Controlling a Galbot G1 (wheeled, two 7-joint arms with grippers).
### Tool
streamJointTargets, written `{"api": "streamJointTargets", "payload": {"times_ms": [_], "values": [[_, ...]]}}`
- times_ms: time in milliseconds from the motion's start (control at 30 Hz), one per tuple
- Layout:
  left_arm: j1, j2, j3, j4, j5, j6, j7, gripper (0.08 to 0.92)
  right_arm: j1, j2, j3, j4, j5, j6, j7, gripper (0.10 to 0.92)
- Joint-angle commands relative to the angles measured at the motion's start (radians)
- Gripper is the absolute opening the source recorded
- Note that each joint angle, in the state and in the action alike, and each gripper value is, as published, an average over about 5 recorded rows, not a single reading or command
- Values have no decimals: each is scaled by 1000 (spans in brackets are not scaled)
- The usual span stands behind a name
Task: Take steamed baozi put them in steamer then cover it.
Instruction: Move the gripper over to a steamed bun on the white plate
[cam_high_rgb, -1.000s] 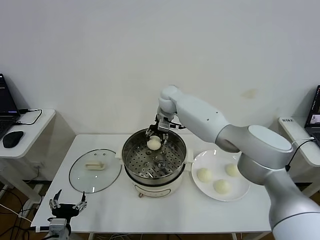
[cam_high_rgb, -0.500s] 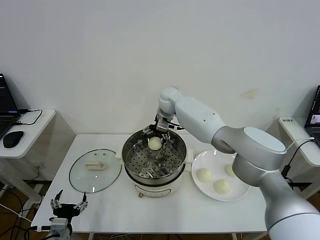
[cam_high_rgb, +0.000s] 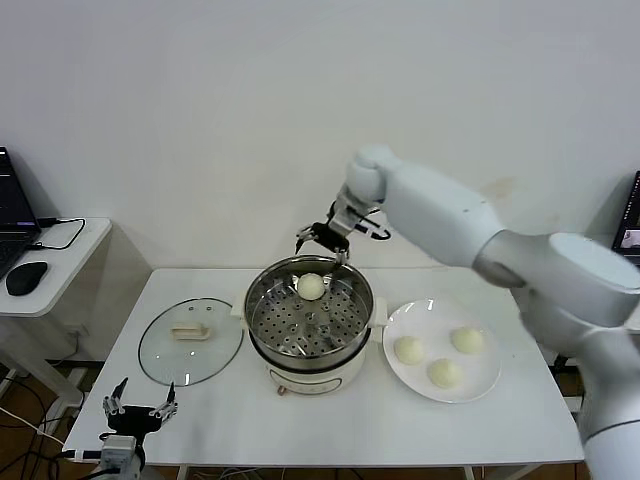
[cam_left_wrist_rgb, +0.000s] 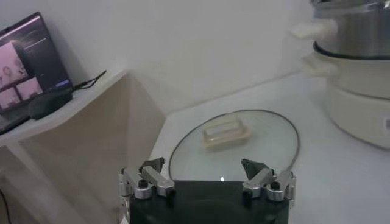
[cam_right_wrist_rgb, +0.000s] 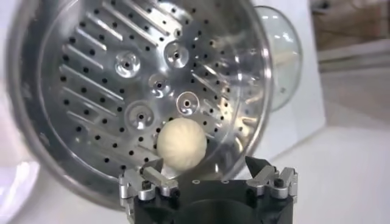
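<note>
Since the earlier frames the right gripper (cam_high_rgb: 322, 238) has risen out of the steamer (cam_high_rgb: 310, 322) and now hangs above its far rim, jaws spread and holding nothing; the baozi it carried (cam_high_rgb: 311, 286) lies directly below it on the perforated tray, at the far side of the pot, apart from both fingers; the right wrist view confirms this bun (cam_right_wrist_rgb: 181, 143) resting free on the tray beneath the open jaws. Judged step: first bun delivered, arm withdrawing toward the next pick; three baozi (cam_high_rgb: 407, 350) remain on the plate (cam_high_rgb: 478, 383), off to the gripper's right and nearer the robot; the next move calls for a traverse over the rim to that plate and a gentle closure on one soft bun. The cover (cam_high_rgb: 190, 342) lies flat on the table, across the pot from the plate; the left gripper (cam_high_rgb: 136, 412) is parked just short of it, jaws open. Hidden: the steamer's near inner wall and the right arm's lower part, cut off by the frame.
</note>
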Motion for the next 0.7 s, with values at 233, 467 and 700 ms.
{"api": "streamJointTargets", "payload": {"times_ms": [233, 467, 700], "values": [[1, 9, 10, -1, -6, 5, 6, 823, 93, -428, -52, 381, 224, -712, -107, 823], [10, 18, 14, -17, -12, 7, 7, 823, 10, -561, 0, 456, 153, -964, -181, 823], [26, 15, 9, -56, -34, 22, 13, 823, -171, -593, 108, 482, 74, -955, -137, 823]]}}
